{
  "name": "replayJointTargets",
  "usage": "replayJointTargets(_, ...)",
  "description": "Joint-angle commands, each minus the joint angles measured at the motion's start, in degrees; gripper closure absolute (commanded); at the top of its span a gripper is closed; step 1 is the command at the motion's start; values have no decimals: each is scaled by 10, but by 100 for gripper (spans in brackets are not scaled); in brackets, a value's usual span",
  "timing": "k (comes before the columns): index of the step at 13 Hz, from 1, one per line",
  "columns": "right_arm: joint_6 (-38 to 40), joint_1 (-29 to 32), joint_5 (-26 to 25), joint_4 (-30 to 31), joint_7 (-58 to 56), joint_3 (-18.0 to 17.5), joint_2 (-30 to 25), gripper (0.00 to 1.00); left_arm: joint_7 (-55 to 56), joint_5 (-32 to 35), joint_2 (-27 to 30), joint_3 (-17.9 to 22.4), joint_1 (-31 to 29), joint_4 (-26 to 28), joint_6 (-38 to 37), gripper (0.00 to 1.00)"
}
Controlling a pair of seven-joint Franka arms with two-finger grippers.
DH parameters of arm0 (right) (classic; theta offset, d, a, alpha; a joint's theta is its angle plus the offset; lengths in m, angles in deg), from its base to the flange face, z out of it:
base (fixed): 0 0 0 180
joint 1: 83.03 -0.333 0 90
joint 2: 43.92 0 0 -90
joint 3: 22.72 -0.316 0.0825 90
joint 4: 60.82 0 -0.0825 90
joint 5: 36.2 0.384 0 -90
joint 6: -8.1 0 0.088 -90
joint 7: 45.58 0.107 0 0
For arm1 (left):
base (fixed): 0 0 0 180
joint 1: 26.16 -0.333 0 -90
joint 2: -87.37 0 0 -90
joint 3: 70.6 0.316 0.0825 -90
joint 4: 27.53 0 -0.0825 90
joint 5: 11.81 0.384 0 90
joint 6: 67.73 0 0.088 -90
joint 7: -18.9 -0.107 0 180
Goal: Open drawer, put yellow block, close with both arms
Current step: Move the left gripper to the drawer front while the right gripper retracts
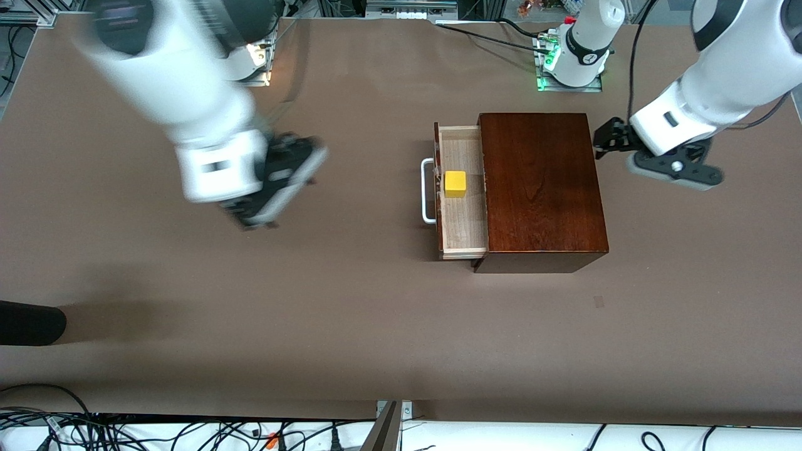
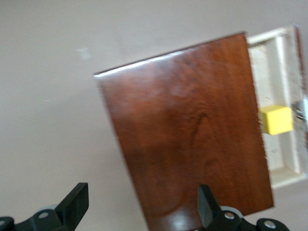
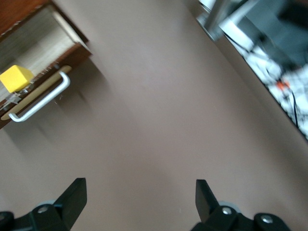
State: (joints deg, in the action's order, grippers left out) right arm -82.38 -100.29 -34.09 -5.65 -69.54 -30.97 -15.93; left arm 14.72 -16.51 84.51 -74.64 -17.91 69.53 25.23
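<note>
The dark reddish-brown wooden box stands mid-table, with its drawer pulled out toward the right arm's end. The yellow block sits inside the drawer, close to the white bar handle. My right gripper hangs open and empty over bare table, well apart from the handle. In the right wrist view the block and handle show off to one side of the open right gripper. My left gripper is open and empty at the box's end toward the left arm's end. Its wrist view shows the left gripper, box top and block.
A dark rounded object lies at the table's edge toward the right arm's end. Cables and a metal post run along the edge nearest the front camera. The arm bases stand along the farthest edge.
</note>
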Motion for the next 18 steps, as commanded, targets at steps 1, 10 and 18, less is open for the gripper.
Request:
replayJointTargets(1,40,47,33,23,39,30,-36,0,-67,-40,-49,-14,22,-32,-2,74)
replayJointTargets(10,-50,76,1,378,151,117,-254,0,-262,-41,-221,-47,216,-166,138,100)
replayJointTargets(18,-54,72,-15,374,205,139,-245,0,-439,-38,-329,-47,278,-172,213,100)
